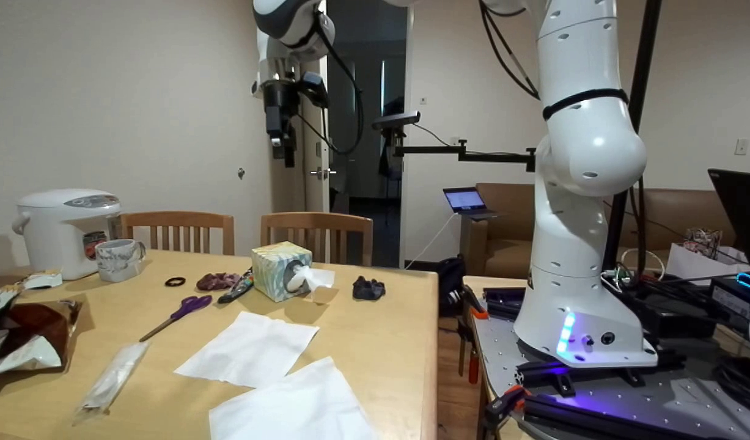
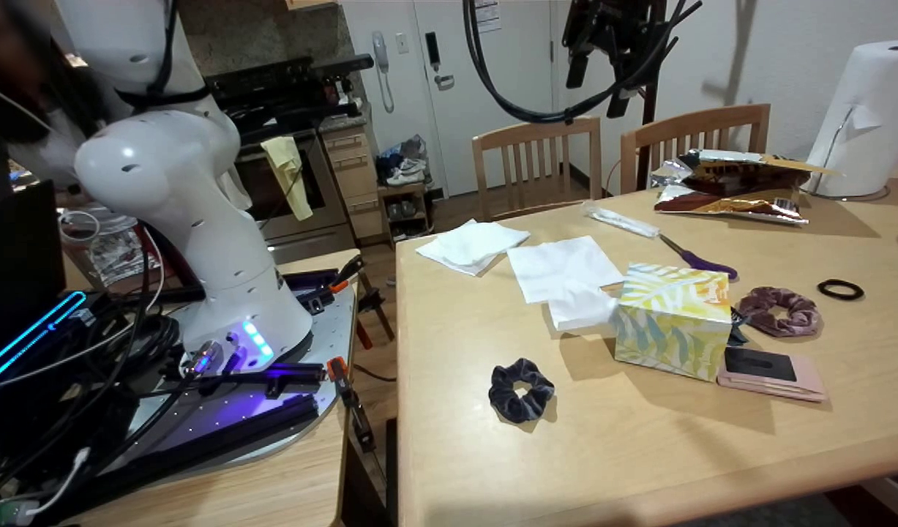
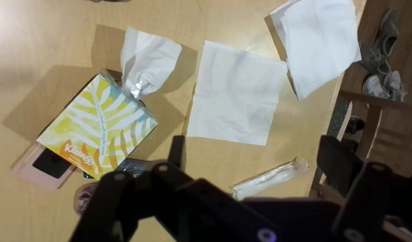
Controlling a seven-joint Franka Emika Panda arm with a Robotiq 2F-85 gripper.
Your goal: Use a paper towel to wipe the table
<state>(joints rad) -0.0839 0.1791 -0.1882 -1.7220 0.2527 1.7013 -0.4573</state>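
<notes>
The paper towel (image 1: 249,348) is a thin, roughly square white sheet lying flat on the light tan table (image 1: 390,348). It also shows on the table (image 2: 456,461) in an exterior view (image 2: 562,265) and in the wrist view (image 3: 237,95). A larger, folded white sheet (image 1: 295,406) lies beside it near the table edge, also seen in the wrist view (image 3: 323,43). My gripper (image 1: 283,156) hangs high above the table, pointing down. In the wrist view its fingers (image 3: 251,143) are wide apart with nothing between them. It also shows in an exterior view (image 2: 599,88).
A Kleenex box (image 1: 282,272) with a tissue sticking out stands near the towel. A wrapped narrow white strip (image 3: 269,179), purple scissors (image 1: 182,310), scrunchies (image 2: 522,390), a pink wallet (image 2: 774,375), snack bags (image 2: 734,190), a mug (image 1: 119,260) and a white kettle (image 1: 69,232) surround it.
</notes>
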